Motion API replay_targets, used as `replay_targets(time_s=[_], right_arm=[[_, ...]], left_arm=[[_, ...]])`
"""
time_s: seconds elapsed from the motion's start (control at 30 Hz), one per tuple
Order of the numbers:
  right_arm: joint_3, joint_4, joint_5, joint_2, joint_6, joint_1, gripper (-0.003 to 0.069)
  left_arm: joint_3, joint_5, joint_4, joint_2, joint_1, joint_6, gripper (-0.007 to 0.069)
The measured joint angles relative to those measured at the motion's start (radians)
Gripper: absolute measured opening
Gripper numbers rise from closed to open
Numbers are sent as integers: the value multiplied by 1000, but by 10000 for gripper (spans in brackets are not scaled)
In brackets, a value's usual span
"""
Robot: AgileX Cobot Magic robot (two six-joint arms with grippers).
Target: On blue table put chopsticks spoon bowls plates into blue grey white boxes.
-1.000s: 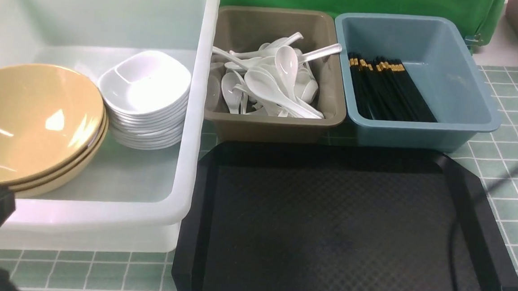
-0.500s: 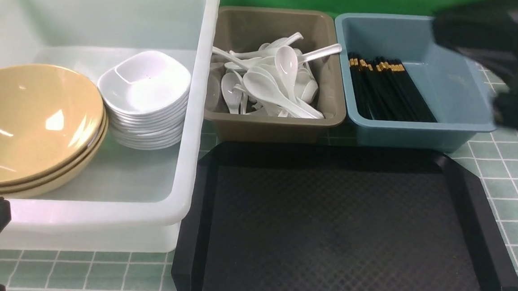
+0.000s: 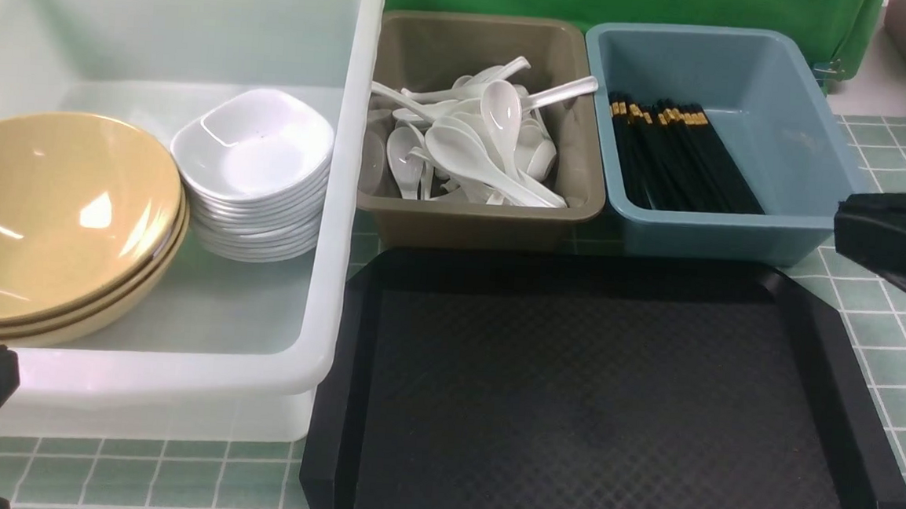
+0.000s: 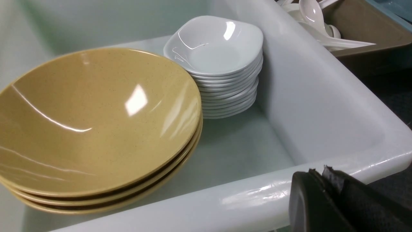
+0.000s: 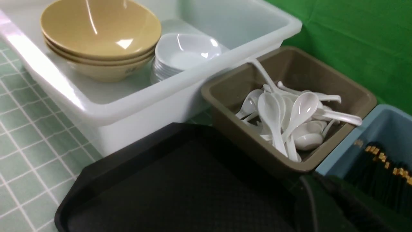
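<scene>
Everything looks sorted: tan bowls (image 3: 54,214) and white plates (image 3: 258,168) in the white box (image 3: 177,391), spoons (image 3: 467,149) in the grey box (image 3: 479,221), chopsticks (image 3: 679,154) in the blue box (image 3: 737,232). Both our jaws are pressed together, empty; a careless swing risks clipping a box rim.

3 bowls (image 3: 54,214), 3 boxes (image 3: 471,208), 1 tray (image 3: 601,405).

You have open room over the black tray (image 3: 601,405) filling the lower centre and right of the front view. At the left, stacked bowls (image 3: 54,214) and plates (image 3: 254,164) crowd the white box (image 3: 177,395); its upper half is open. Spoons (image 3: 467,145) fill the grey box (image 3: 471,216); chopsticks (image 3: 679,154) line the blue box's (image 3: 790,149) left side.
</scene>
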State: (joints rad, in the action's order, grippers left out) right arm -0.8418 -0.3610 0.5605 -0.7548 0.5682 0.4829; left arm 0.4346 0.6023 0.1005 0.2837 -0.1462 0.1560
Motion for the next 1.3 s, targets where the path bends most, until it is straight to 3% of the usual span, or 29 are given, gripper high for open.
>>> replay_targets(time_s=[0.63, 0.83, 0.93, 1.03, 1.17, 1.3], right_arm=[[0, 35, -62, 0, -104, 0, 47], [54, 44, -167, 2, -121, 0, 35], [164, 70, -308, 39, -183, -17, 35], [276, 127, -412, 113, -284, -67, 35], [489, 288, -464, 314, -475, -234, 35], [677, 397, -464, 502, -544, -402, 35]], left_arm=[[0, 0, 0, 0, 0, 0, 1], [0, 1, 0, 0, 0, 0, 1], [0, 3, 0, 0, 0, 0, 1], [0, 3, 0, 0, 0, 0, 1], [0, 3, 0, 0, 0, 0, 1], [0, 3, 0, 0, 0, 0, 1]])
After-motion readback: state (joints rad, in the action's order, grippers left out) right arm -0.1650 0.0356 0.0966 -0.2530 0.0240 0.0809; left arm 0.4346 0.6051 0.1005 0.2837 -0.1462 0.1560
